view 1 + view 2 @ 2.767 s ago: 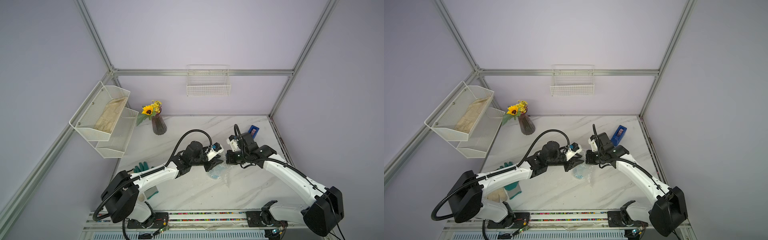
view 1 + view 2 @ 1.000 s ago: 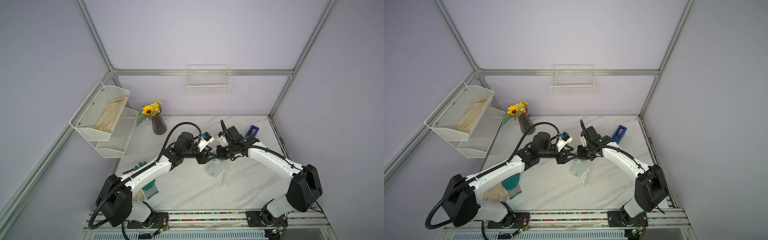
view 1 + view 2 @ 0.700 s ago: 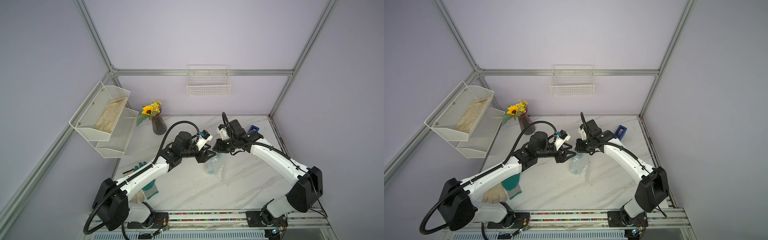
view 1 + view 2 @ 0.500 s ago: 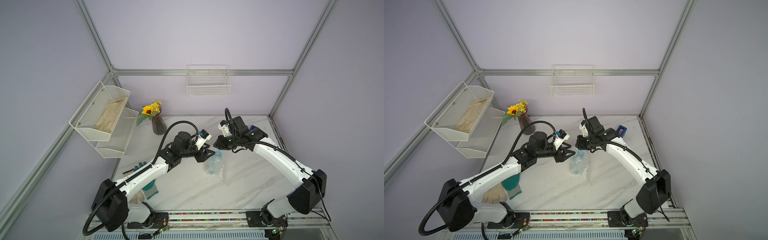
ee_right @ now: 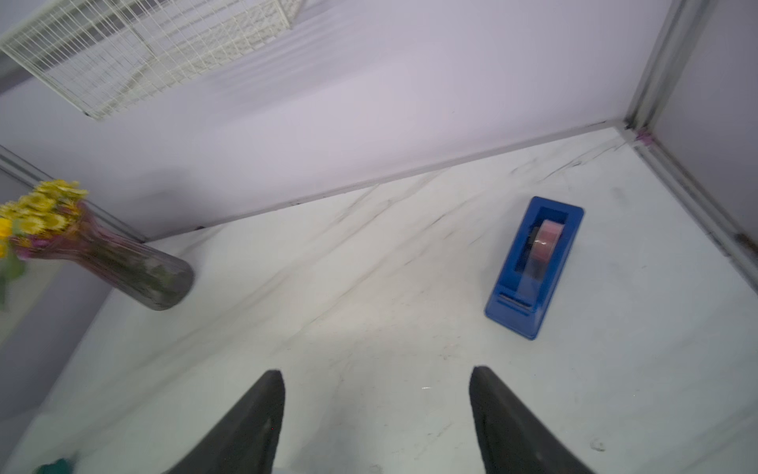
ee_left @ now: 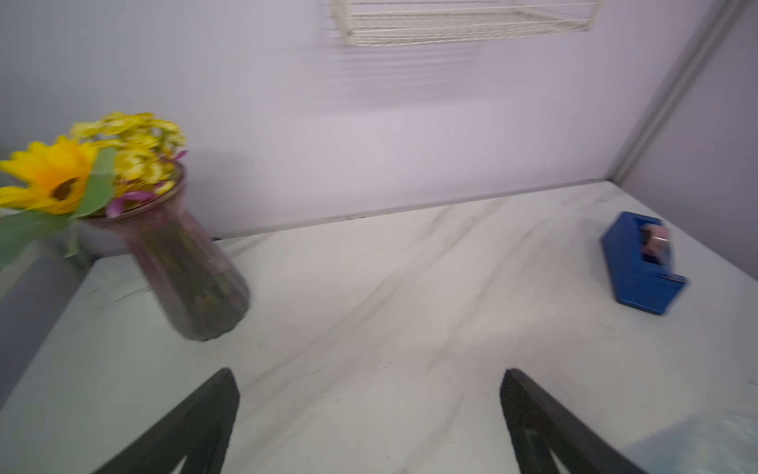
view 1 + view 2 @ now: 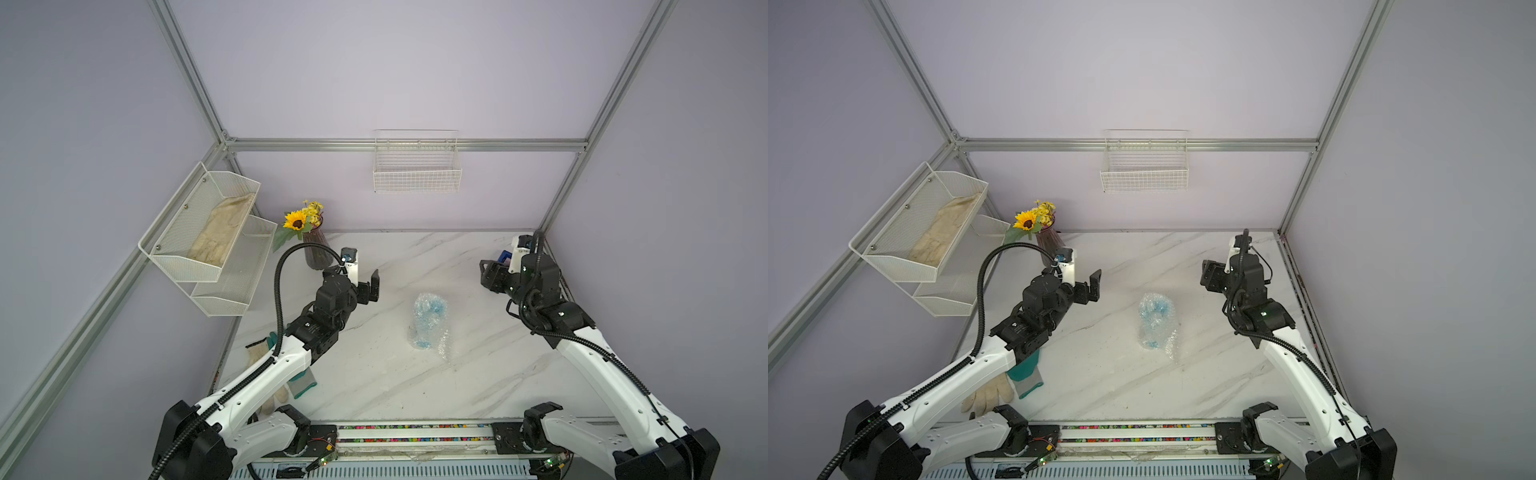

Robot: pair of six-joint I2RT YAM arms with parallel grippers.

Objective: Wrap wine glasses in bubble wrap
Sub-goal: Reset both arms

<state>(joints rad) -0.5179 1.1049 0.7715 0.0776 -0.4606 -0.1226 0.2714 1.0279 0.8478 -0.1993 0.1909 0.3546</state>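
Note:
The wine glass (image 7: 433, 308) shows as light-blue patches through the bubble wrap (image 7: 444, 344) bundled around it. The bundle rests alone on the middle of the marble table in both top views, glass (image 7: 1158, 309) inside wrap (image 7: 1170, 345). My left gripper (image 7: 371, 286) hangs open to the bundle's left, well apart from it. My right gripper (image 7: 487, 277) is open to its right, also apart. In the left wrist view the left gripper (image 6: 368, 373) holds nothing, and a corner of bubble wrap (image 6: 705, 447) shows. In the right wrist view the right gripper (image 5: 376, 371) is empty.
A dark ribbed vase (image 7: 316, 254) with a sunflower stands at the back left. A blue tape dispenser (image 5: 533, 266) sits at the back right, near my right gripper. Gloves (image 7: 1000, 392) lie under the left arm. A wire basket (image 7: 415, 174) and mesh shelves (image 7: 208, 232) hang on the walls.
Both grippers have opened and let go of the wrapped bundle. The left arm drew back to the left, the right arm to the right and back. The bundle stays on the table.

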